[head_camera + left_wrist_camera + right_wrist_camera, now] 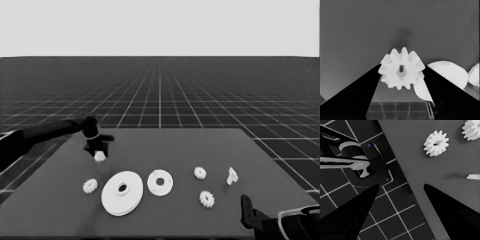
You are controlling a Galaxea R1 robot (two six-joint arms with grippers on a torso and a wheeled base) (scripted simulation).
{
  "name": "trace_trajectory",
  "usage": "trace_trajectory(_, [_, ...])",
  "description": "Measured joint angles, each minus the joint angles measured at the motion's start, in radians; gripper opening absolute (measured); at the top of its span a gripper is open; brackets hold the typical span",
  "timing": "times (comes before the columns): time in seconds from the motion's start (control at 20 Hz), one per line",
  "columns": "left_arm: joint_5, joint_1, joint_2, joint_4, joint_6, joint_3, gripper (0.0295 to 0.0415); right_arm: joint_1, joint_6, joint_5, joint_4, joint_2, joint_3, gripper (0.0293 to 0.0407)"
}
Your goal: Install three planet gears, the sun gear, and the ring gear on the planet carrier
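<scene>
Gripping a small gear point(401, 69) between its fingers above the worktop's point(60, 200) left end, the left end effector point(98, 152) risks dropping it: only tooth tips are pinched. The right end effector point(400, 192) waits wide, empty, at the near right corner.

The left arm reaches in from the left, its left gripper point(99, 155) over the counter's far-left part, jaws apparently clamped around a small gear point(401, 68). The right gripper point(401, 186) waits near-right, jaws apart.
</scene>
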Motion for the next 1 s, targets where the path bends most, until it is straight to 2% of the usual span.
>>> trace_trajectory(0.2, [0.005, -0.006, 0.0, -0.004, 0.0, 0.0, 0.0313, 0.0, 0.0, 0.0, 0.0, 0.0, 0.0, 0.0385])
trace_trajectory(0.25, [0.035, -0.002, 0.053, 0.043, -0.352, 0.208, 0.0313, 0.0, 0.0, 0.0, 0.0, 0.0, 0.0, 0.0385])
trace_trajectory(0.35, [0.067, 0.003, 0.364, 0.058, -0.566, 0.189, 0.0313, 0.0, 0.0, 0.0, 0.0, 0.0, 0.0, 0.0385])
trace_trajectory(0.5, [0.069, 0.004, 0.531, 0.056, -0.568, 0.041, 0.0312, 0.0, 0.0, 0.0, 0.0, 0.0, 0.0, 0.0385])
trace_trajectory(0.7, [0.069, 0.005, 0.567, 0.056, -0.559, -0.007, 0.0312, 0.0, 0.0, 0.0, 0.0, 0.0, 0.0, 0.0385])
trace_trajectory(0.8, [0.026, 0.099, 0.591, 0.141, -0.522, -0.076, 0.0312, 0.0, 0.0, 0.0, 0.0, 0.0, 0.0, 0.0385])
trace_trajectory(1.0, [0.0, 0.142, 0.609, 0.176, -0.495, -0.128, 0.0312, 0.0, 0.0, 0.0, 0.0, 0.0, 0.0, 0.0385])
